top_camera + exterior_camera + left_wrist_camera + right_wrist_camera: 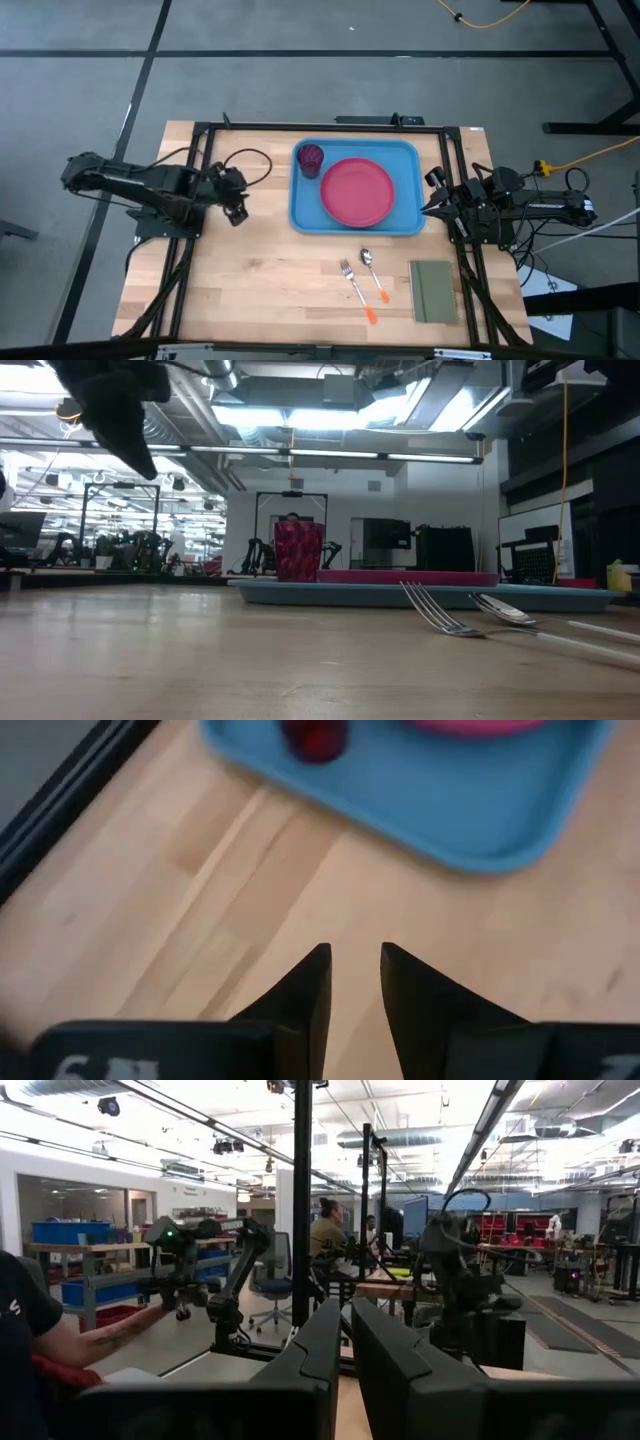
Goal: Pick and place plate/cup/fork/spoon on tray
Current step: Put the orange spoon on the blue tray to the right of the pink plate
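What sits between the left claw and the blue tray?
Nothing: in the high view only bare wooden table separates the left gripper from the tray. The left wrist view shows the same empty stretch.

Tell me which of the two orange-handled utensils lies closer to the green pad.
The spoon, with the oval bowl. It lies between the tined fork and the green pad; both rest on the table, outside the tray.
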You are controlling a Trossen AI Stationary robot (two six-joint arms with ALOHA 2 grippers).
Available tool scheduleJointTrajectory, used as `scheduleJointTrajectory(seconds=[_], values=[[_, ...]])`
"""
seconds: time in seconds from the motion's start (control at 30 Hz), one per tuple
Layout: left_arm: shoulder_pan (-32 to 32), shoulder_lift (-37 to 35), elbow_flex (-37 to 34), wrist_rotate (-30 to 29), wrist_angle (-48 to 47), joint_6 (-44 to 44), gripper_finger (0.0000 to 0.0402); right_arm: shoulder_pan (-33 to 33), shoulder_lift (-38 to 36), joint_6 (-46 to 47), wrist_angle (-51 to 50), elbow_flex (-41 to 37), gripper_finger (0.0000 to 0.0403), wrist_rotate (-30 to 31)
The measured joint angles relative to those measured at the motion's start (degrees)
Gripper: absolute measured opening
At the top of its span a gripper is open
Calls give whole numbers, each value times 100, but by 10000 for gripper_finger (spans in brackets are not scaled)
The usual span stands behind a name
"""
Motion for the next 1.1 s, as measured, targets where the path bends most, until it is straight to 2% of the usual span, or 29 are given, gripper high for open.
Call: scheduleJointTrajectory(seconds=[0.1, 0.2, 0.43, 0.63, 0.87, 0.97, 1.1], values=[[4, -516, -690, 305, 1294, 347, 82, 1, 2, 7, -41, 0, 36, -1], [2, -1030, -1281, 320, 2158, 393, 82, 2, 1, 9, -49, 0, 36, 0], [6, -2257, -2492, 368, 3748, 984, 82, 2, 0, -2, -73, 0, 36, 0], [6, -2971, -3421, 671, 5391, 1786, 82, 0, 0, -7, -81, 0, 36, 0], [6, -3381, -4195, 652, 6207, 1781, 82, 0, 0, -7, -85, 0, 36, 0], [8, -3430, -4192, 658, 6184, 1795, 82, 0, 0, -14, -83, 0, 36, 3], [10, -3430, -4192, 729, 6140, 2297, 82, 2, 0, -258, -83, 0, 36, 158]])
